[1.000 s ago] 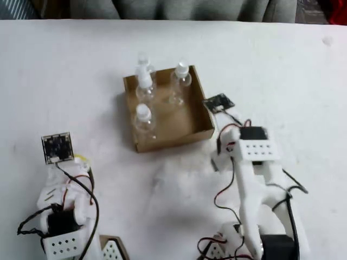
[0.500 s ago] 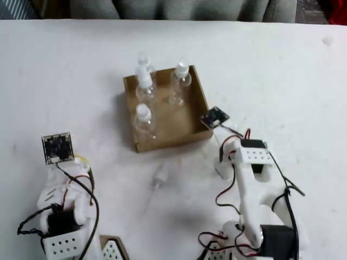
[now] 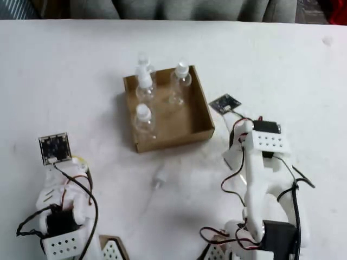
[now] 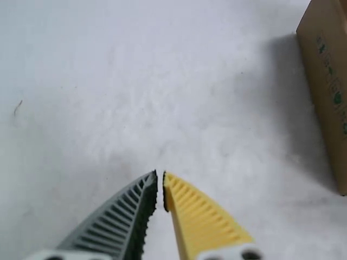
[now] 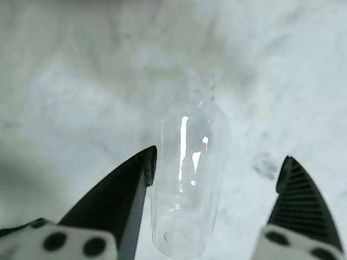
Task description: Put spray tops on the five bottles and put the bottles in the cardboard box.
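Note:
Several clear bottles [image 3: 144, 120] with white spray tops stand inside the cardboard box [image 3: 200, 116] in the high view. A loose white spray top [image 3: 158, 179] lies on the table in front of the box. My right gripper [image 5: 217, 173] is open, its fingers on either side of a clear bottle [image 5: 190, 179] that has no top. In the high view the right arm [image 3: 265, 143] sits to the right of the box and hides that bottle. My left gripper [image 4: 160, 179] is shut and empty just above bare table, with the box's side wall [image 4: 325, 92] off to its right.
The left arm [image 3: 59, 216] is folded at the table's near left corner. Red and black cables [image 3: 230, 179] trail beside the right arm. The white table [image 3: 81, 70] stretches wide to the left of and behind the box.
The right arm has swung rightward, away from the box's front corner. The loose spray top still lies in the open. The left arm has barely shifted.

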Controlling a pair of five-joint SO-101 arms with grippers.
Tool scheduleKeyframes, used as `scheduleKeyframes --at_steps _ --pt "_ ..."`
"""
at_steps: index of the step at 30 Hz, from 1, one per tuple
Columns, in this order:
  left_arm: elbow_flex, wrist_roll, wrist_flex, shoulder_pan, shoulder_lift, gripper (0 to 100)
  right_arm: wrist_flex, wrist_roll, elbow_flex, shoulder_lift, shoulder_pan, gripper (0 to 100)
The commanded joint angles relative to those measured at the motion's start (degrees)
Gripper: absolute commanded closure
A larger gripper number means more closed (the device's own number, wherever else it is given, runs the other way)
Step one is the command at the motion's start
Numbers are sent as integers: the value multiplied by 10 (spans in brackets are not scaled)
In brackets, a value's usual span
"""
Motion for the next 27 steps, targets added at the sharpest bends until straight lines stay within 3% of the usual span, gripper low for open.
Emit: scheduleKeyframes --at_steps 1,4,20,24,27 --pt "0 -4 4 -6 -6 980 44 51 -22 -6 4 700" --pt "0 -4 4 -6 -6 980 39 55 -4 -6 11 700" --pt "0 -4 4 -6 -6 980 -200 52 139 1 0 700" --pt "0 -4 4 -6 -6 980 -225 18 153 1 1 706" --pt "0 -4 4 -6 -6 980 -228 -6 156 1 0 813"
